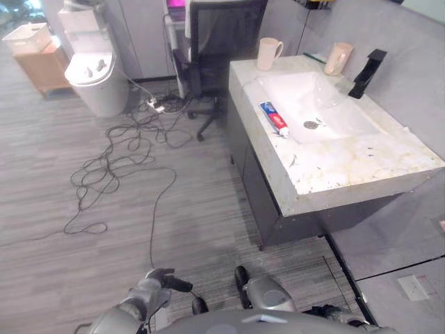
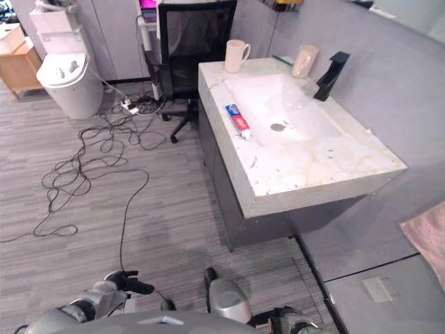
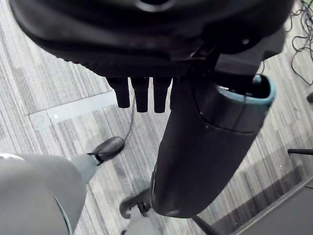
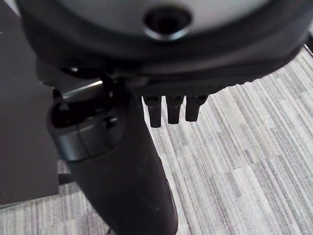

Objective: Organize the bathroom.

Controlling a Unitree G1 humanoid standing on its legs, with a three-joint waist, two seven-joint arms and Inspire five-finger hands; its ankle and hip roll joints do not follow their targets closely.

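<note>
A toothpaste tube (image 1: 274,118) lies on the left rim of the sink (image 1: 327,115), near the drain. The sink is set in a pale stone table (image 1: 361,163) against the grey wall. Two cups (image 1: 268,53) stand at the back of the table, one by the far corner and one (image 1: 338,58) beside the black tap (image 1: 366,73).

The left hand (image 1: 161,282) hangs low over the floor with its fingers straight and holds nothing. The right hand (image 4: 168,110) hangs over the floor too, fingers straight, nothing in it.

A black chair (image 1: 219,42) stands beside the table. A white toilet (image 1: 94,76) stands further off, and dark wires (image 1: 115,156) lie on the floor between them.
</note>
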